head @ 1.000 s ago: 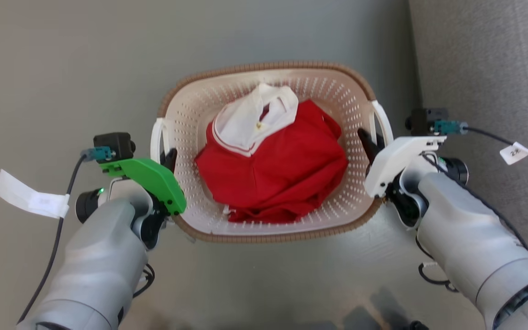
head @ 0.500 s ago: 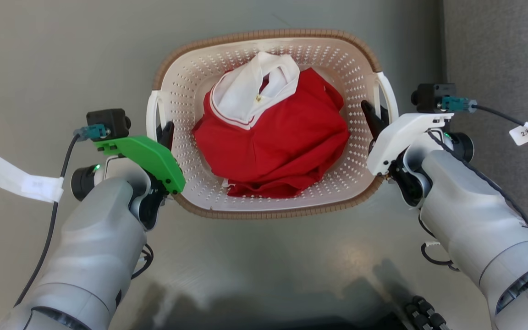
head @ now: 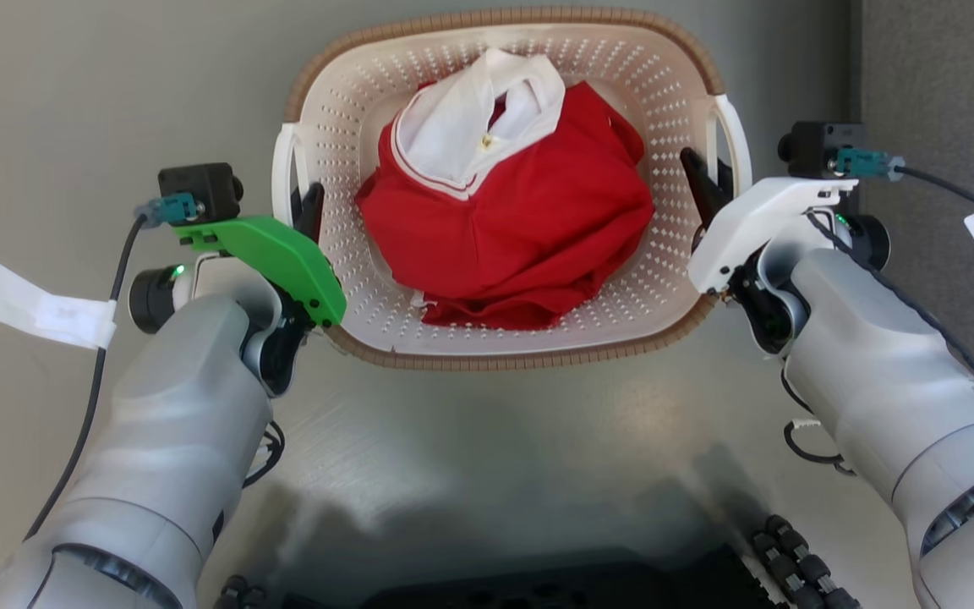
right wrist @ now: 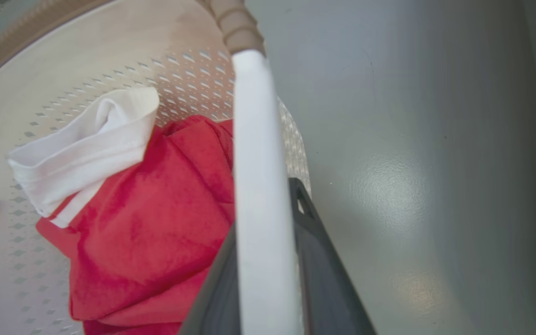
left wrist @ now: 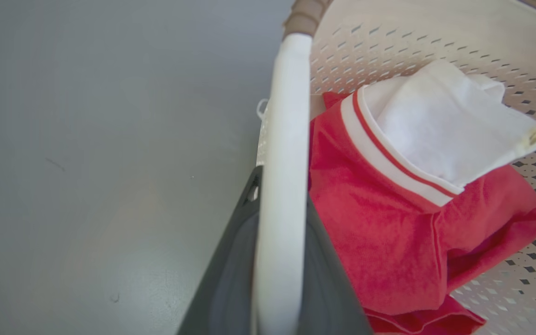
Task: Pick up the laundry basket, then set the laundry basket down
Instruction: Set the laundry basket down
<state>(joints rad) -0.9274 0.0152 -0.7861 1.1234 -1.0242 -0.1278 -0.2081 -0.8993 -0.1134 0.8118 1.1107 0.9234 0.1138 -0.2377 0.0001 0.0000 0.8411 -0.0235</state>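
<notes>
Head view now takes in the robot's dark base (head: 538, 584) along its bottom edge, so the camera has shifted over the grey floor (head: 115, 85). The laundry basket (head: 504, 362), with a red shirt (head: 521, 220) inside, looms larger than a second ago and is being lowered towards the floor. The left hand (head: 311, 203) stays clamped on the left handle (head: 281, 169) and the right hand (head: 703, 182) on the right handle (head: 736, 127). Setting down is likely next.
</notes>
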